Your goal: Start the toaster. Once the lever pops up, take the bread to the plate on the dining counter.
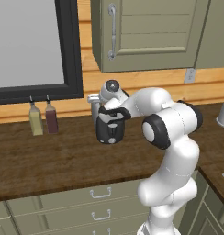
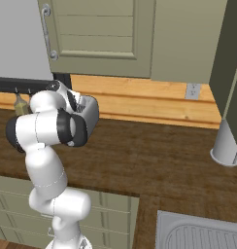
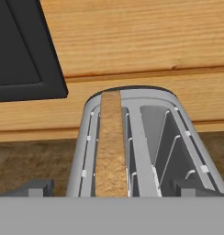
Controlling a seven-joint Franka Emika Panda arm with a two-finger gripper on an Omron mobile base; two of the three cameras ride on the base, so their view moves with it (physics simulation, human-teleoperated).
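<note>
Wood-panelled kitchen wall and olive cabinets back a dark wooden bench, where a white arm reaches over the toaster at centre frame in the left base view. Two slim bottles stand at the left of that frame, below a black-framed window. In the right base view a wall outlet sits at upper right, a pale grey cylinder stands at the right edge, and a sink drainer fills the lower right corner.

From the hand view, the toaster lies directly beneath the fingers, its two slots running up the frame. The bread stands on edge in the left slot, its tan crust sticking up above the top; the right slot holds nothing. Two dark fingertips show at the bottom corners, spread wide to either side of the toaster and holding nothing.

By the look of it, the job has barely begun. The bread is loaded, but the fingers are above the slots rather than on the lever, which cannot be made out here, so whether it is down is unclear. Left to do, in all likelihood: press the lever, wait for it to pop, lift the slice, then drive to the dining counter and set it on the plate.
</note>
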